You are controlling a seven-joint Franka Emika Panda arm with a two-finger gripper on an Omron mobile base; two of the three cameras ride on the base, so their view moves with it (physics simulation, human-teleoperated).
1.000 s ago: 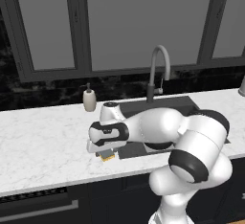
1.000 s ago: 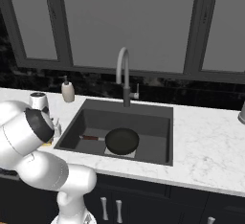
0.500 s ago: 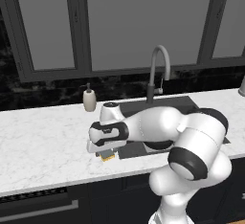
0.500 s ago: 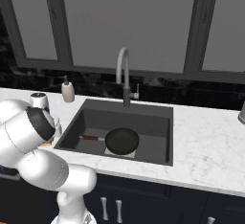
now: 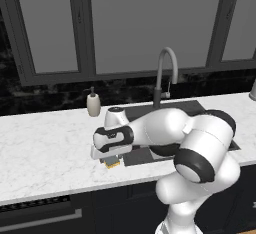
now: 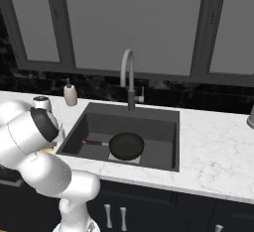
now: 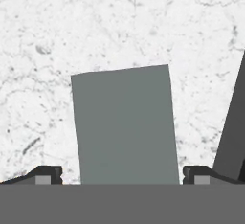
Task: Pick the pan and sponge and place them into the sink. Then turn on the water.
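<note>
White marble counter point(image 5: 45, 148) over dark cabinets point(image 6: 149, 211), black backsplash point(image 6: 198, 99), large grey-paned windows point(image 5: 130, 23) behind.

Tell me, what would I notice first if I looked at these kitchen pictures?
Probably the big white robot arm bending low over the marble counter, left of the sink. Its hand hangs open right above the sponge, one finger on each side. Next you'd spot the black pan lying in the sink under the tall curved faucet.

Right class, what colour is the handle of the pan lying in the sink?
Dark reddish-brown, on the black pan; clearest in the right base view.
</note>
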